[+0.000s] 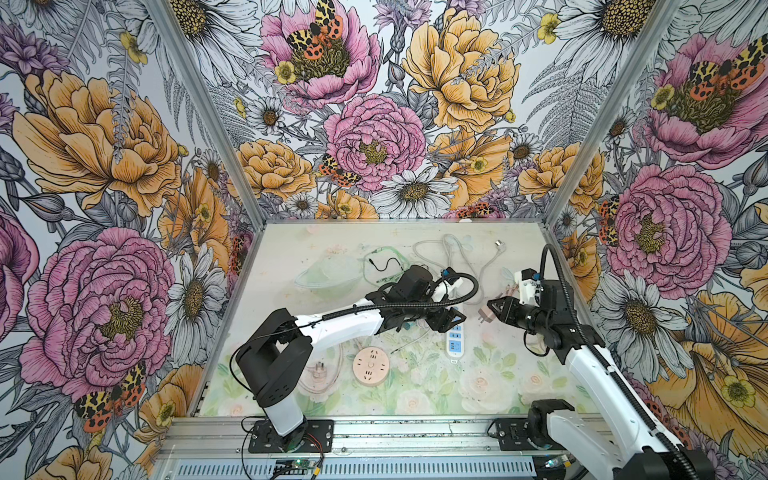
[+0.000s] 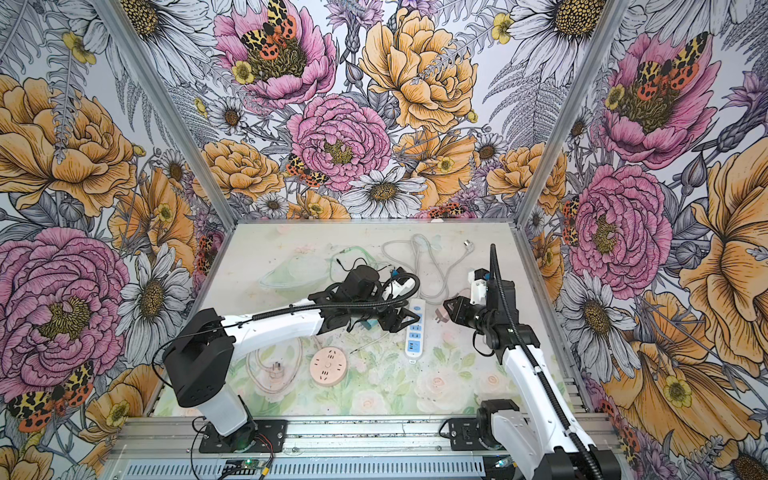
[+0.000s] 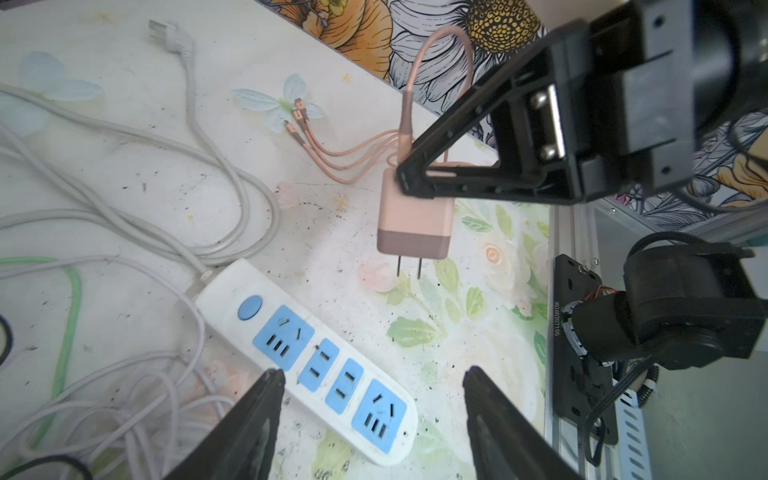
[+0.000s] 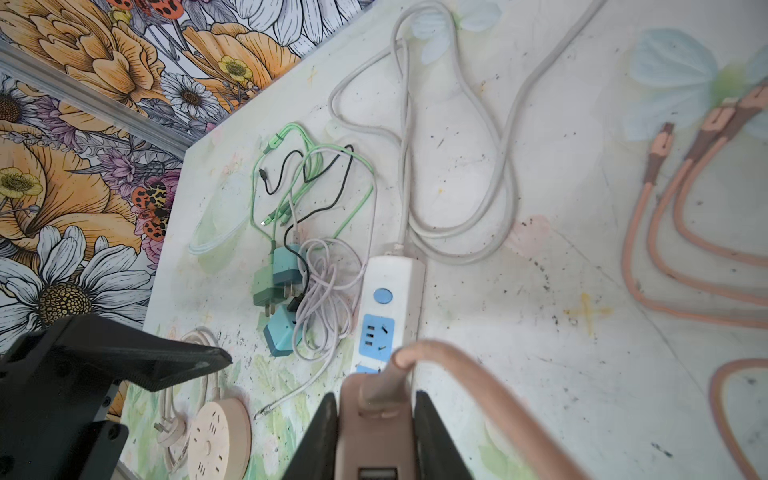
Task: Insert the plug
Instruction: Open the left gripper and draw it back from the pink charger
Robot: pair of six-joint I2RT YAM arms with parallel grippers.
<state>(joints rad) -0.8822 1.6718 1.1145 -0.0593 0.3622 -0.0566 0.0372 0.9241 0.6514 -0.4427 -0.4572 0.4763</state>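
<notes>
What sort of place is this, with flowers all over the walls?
Probably a robot test booth, not a home: white-and-black robot arms bolted to an aluminium rail, flower-printed wall panels in metal framing, and a white-and-blue power strip with teal chargers on the painted table.

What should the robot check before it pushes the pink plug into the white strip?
1. Pink plug clamped in the right gripper: ok.
2. Prongs straight and uncovered: ok.
3. Prongs lined up over a socket: not ok, the plug is off to the side of the power strip.
4. Sockets empty: ok.
5. Power strip held steady: not ok, the left gripper is open, not clamping it.
</notes>
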